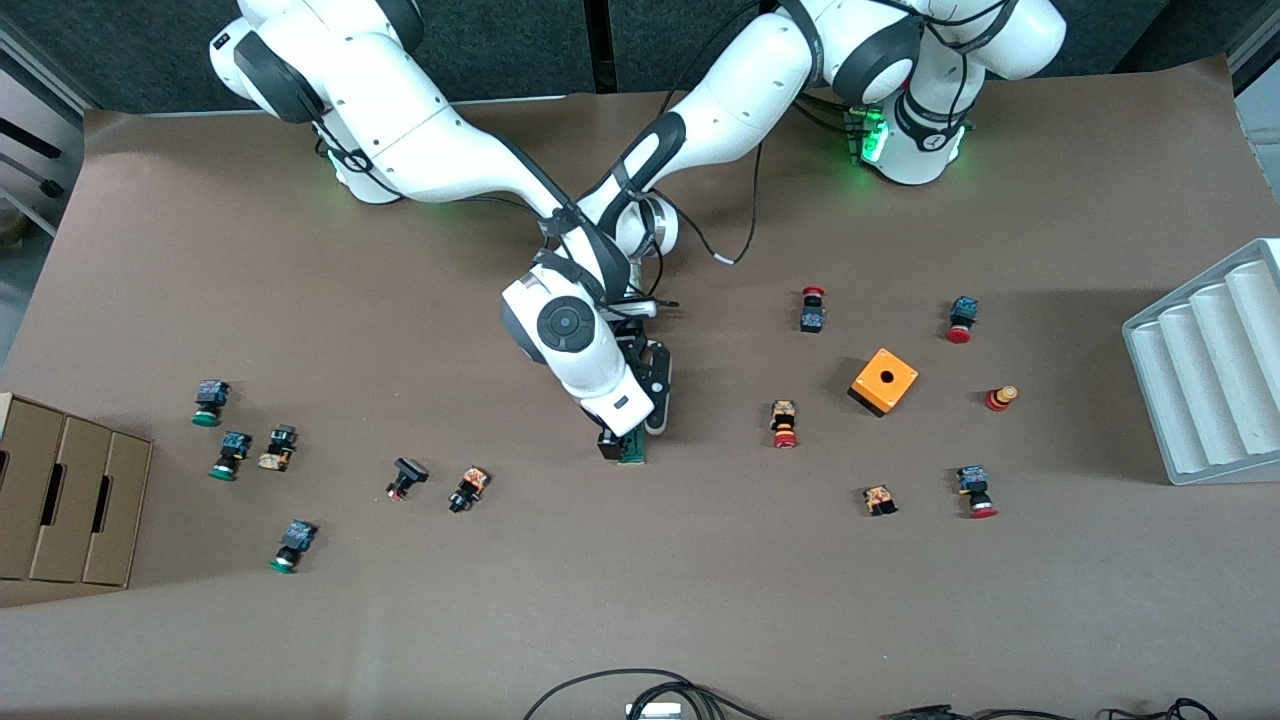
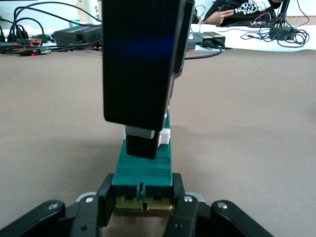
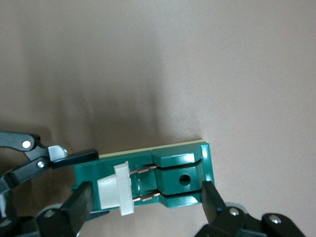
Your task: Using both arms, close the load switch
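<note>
The load switch [image 1: 632,452], a narrow green block with a white slider [image 3: 116,190], lies on the brown table near its middle. My left gripper [image 2: 143,202] is shut on one end of the load switch [image 2: 145,168], one finger on each long side. My right gripper [image 3: 145,205] is open and spans the load switch [image 3: 177,168] lengthwise. One of its fingers [image 3: 79,210] stands by the white slider, the other [image 3: 213,200] at the block's end. In the front view both arms meet over the switch, right gripper [image 1: 612,440] beside left gripper [image 1: 652,428].
An orange cube with a hole [image 1: 884,381] and several red-capped push buttons [image 1: 784,424] lie toward the left arm's end. Green-capped push buttons [image 1: 230,455] lie toward the right arm's end, by a cardboard box [image 1: 65,505]. A white ribbed tray [image 1: 1210,380] stands at the table's edge.
</note>
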Controlling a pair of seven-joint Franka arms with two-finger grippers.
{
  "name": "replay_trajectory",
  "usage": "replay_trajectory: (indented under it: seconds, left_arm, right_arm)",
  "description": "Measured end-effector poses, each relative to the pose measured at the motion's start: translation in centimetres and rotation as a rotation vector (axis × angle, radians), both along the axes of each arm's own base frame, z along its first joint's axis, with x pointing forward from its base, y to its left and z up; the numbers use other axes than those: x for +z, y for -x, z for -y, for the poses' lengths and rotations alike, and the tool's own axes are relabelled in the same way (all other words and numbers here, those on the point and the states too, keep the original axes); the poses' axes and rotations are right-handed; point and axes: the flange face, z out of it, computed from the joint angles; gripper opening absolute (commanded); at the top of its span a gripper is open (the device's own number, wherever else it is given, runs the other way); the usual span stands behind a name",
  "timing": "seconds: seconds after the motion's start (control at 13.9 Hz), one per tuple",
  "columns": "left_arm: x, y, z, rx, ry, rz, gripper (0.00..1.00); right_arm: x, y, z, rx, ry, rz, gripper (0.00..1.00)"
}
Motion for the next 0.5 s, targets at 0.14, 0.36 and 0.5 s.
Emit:
replay_trajectory:
  seconds: [0.14,0.36,0.5]
  left_arm:
    - [0.00,0.00,0.00,0.000,0.000,0.000,0.37]
    - [0.00,0.00,0.00,0.000,0.000,0.000,0.37]
    - [0.00,0.00,0.00,0.000,0.000,0.000,0.37]
  right_arm:
    - [0.00,0.01,-0.02,0.006,0.002,0.002,0.97]
    - [0.01,0.06,-0.08,0.012,0.002,0.003,0.96]
    - [0.03,0.05,-0.09,0.012,0.002,0.004,0.89]
